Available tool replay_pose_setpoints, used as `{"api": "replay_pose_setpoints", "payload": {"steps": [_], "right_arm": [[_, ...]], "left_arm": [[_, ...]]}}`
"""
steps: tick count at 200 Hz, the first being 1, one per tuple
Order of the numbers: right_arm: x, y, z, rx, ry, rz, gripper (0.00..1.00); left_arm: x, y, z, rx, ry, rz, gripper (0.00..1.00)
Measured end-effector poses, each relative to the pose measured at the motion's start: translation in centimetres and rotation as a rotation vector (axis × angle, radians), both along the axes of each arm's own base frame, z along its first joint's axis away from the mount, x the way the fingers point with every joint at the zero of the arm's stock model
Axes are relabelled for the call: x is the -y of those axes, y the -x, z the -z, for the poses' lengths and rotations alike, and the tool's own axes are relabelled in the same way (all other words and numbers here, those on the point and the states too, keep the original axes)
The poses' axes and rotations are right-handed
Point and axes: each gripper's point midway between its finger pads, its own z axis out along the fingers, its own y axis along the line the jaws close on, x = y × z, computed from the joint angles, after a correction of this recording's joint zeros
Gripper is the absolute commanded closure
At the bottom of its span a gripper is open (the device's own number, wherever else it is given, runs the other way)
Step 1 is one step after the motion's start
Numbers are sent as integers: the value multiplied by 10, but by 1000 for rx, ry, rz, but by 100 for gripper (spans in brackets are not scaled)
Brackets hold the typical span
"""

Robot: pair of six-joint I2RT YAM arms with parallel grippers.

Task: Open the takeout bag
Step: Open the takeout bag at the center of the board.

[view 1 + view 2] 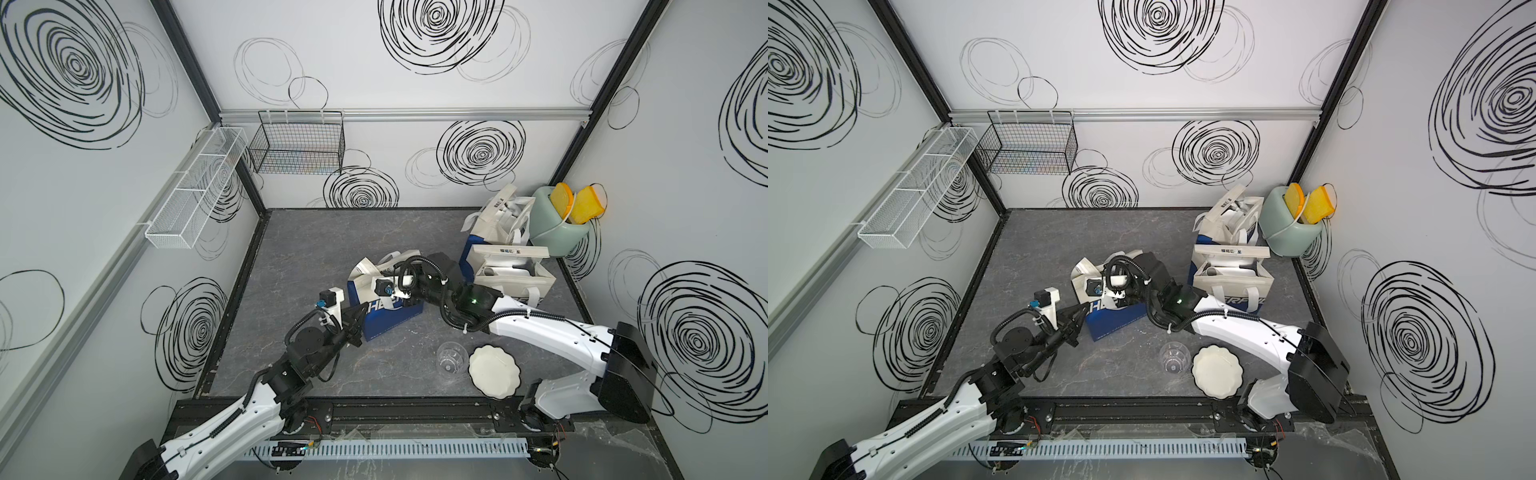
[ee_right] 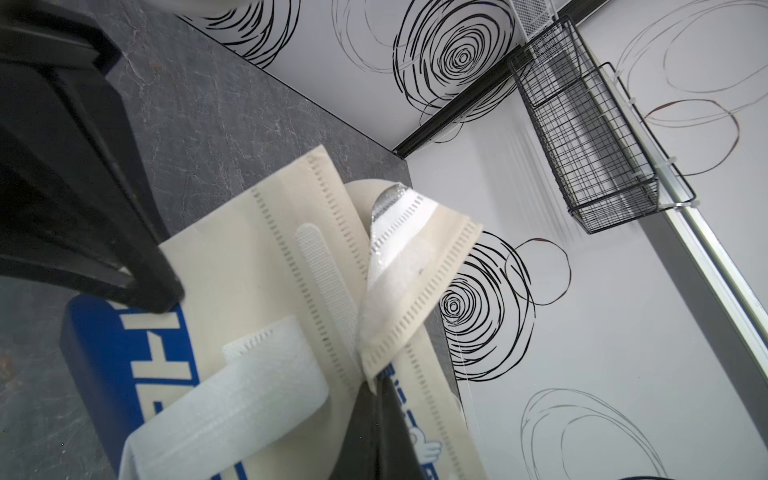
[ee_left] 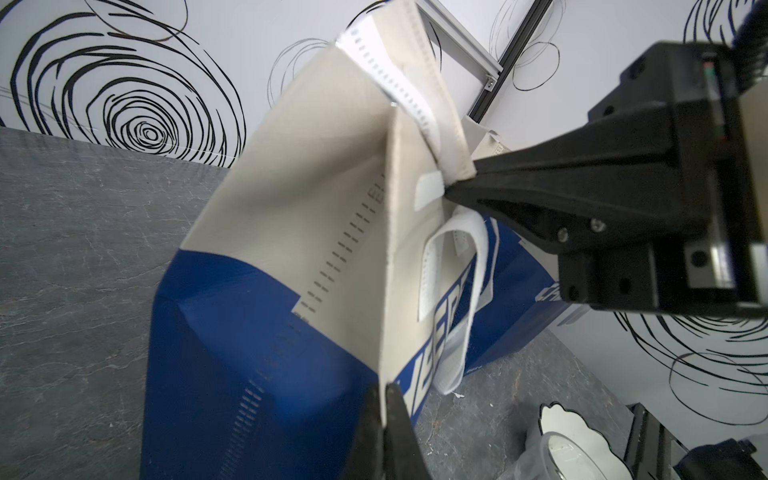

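**Both tools clamp the bag, top flap partly peeled**

Nearest the robot, a white plate (image 1: 494,372) and a clear cup (image 1: 451,359) lie on the table (image 1: 316,257), apart from the work. Just beyond them, mid-table, stands the takeout bag (image 1: 386,324). The left tool (image 3: 384,399) is pressed together on the bag's upright corner edge, probably to anchor it against the pull. The right tool (image 3: 451,187) reaches in from above and pinches the corner of the beige top flap (image 2: 419,282). The flap's fastening strip looks lifted off its mate on the bag's face, so the opening seems under way, not finished. Farther back on the right stand two similar bags (image 1: 511,270), mouths open, beside a green container (image 1: 557,232). A wire basket (image 1: 297,143) hangs on the rear wall.
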Motion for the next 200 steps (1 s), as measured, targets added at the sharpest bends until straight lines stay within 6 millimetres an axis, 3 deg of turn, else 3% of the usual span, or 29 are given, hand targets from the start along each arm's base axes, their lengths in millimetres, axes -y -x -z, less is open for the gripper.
{"api": "replay_pose_setpoints", "payload": {"steps": [142,200], "right_arm": [[-2,-4,-4,-59,-8,10,100],[-7,-6,-15,-95,-48,10,100]], "left_arm": [[0,0,-1,5,4,-1,100],[-1,-1,-7,23,18,-6,100]]}}
